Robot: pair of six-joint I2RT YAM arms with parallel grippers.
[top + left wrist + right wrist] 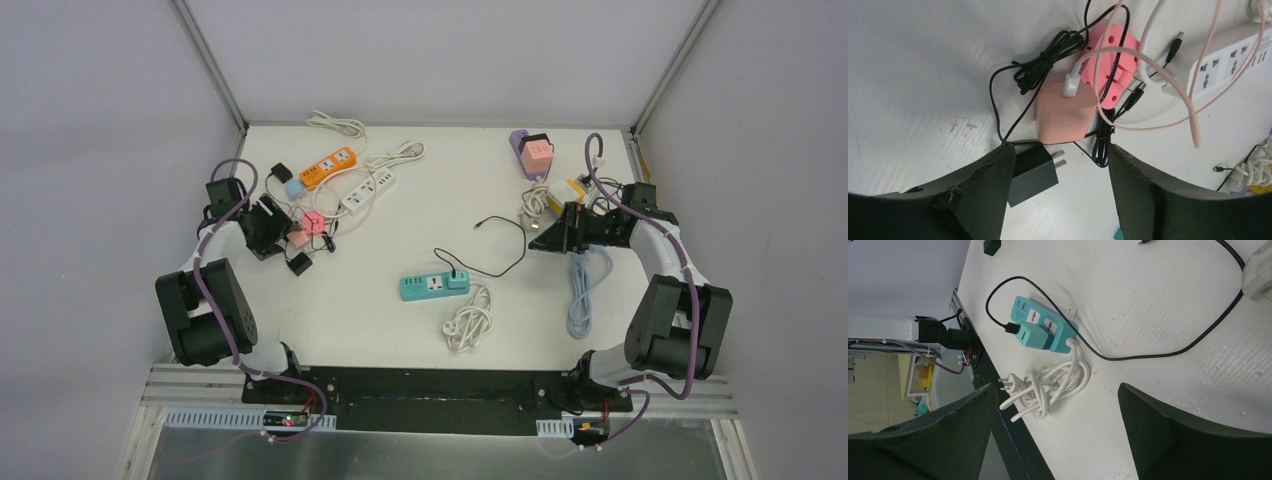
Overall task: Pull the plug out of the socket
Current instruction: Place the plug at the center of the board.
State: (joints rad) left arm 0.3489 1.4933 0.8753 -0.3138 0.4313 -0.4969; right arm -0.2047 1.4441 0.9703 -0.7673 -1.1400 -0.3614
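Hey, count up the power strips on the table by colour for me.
Orange power strip: 1
White power strip: 1
Teal power strip: 1
Purple power strip: 1
Total: 4
Left out: the pink socket block and a white-and-yellow item on the right, too unclear to identify.

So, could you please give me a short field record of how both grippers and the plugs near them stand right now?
left gripper: open, nothing between its fingers
black adapter: unplugged, lying on the table by the left gripper, prongs bare
pink adapter: ahead of the left gripper, against the pink socket, with a white USB plug in it; whether it is seated, cannot tell
right gripper: open, empty
teal adapter: plugged into the teal power strip, black cable attached
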